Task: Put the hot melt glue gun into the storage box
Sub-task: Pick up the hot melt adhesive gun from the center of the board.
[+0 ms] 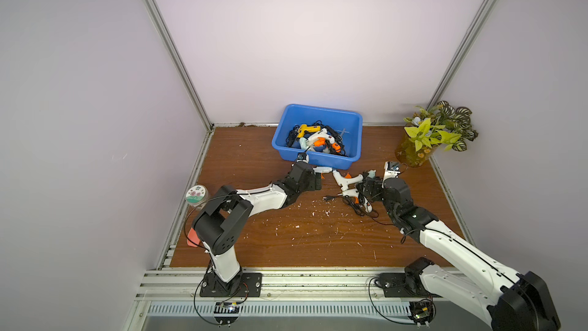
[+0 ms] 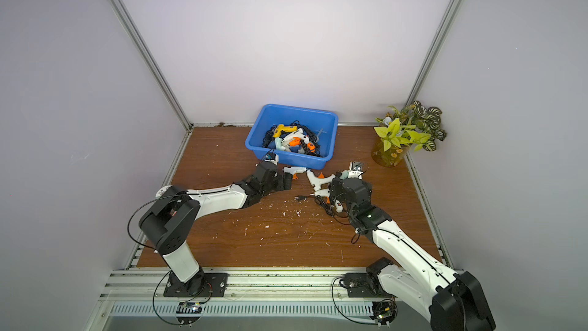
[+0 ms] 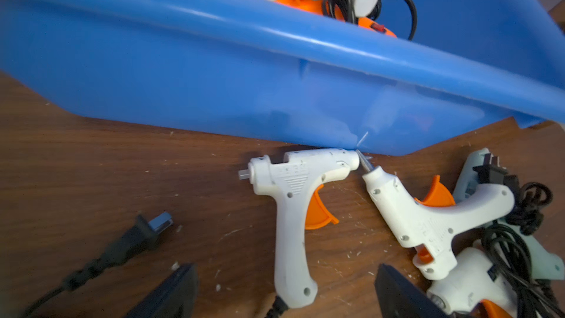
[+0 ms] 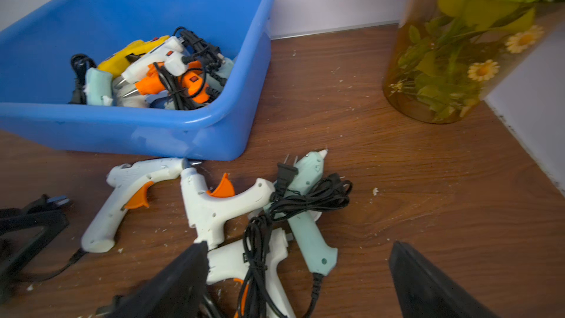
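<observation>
Two spread grippers over loose glue guns beside the tub

The white plastic hot melt glue gun with an orange trigger (image 3: 292, 178) lies flat on the brown wood-grain tabletop (image 3: 91, 163). Its nozzle is just beside the outer wall of the bright blue rectangular plastic storage box (image 3: 214, 93). The left gripper (image 3: 286, 270) has its fingers apart on either side of the gun's handle. The right gripper (image 4: 299, 244) is spread wide over a mint-green glue gun (image 4: 310, 166).

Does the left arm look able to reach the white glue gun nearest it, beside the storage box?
Probably yes: the left gripper is open, and the handle of the white glue gun lies uncovered between its fingers; the storage box stands only by the nozzle.
</observation>
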Robot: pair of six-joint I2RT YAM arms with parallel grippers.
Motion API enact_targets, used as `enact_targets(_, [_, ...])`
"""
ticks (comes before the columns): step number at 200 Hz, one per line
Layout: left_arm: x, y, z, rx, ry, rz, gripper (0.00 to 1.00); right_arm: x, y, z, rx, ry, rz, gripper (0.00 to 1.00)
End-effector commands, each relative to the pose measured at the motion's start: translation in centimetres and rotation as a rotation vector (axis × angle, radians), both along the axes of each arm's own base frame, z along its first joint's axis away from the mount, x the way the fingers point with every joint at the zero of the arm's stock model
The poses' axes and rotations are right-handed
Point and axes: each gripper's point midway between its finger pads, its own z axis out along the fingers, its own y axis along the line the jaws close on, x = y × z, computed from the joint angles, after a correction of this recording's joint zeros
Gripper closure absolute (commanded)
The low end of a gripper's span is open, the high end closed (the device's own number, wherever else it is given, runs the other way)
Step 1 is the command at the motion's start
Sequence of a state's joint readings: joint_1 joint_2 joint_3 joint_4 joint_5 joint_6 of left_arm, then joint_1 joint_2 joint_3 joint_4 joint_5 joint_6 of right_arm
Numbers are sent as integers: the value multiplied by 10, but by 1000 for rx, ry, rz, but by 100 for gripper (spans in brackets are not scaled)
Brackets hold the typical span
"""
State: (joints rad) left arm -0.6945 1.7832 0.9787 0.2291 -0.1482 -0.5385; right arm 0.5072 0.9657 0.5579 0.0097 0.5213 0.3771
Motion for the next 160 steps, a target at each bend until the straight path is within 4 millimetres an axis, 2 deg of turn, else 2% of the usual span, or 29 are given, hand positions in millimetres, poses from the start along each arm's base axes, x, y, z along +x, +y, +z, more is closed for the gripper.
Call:
enact_targets(1, [-4,-7,-16,106,35,-31,8,-3,-23,10,-3,-51,-118,1])
enact_targets(83, [3,-8,-56,267,121,-28,28,-19,-46,17,32,-129,-215,1])
enact_targets(128, [9,-7,-69,315,144,-19,31,-26,-50,23,67,-181,-220,1])
enact_targets(160, [12,1,-82,386,175,11,34,-29,-51,27,80,-202,-216,1])
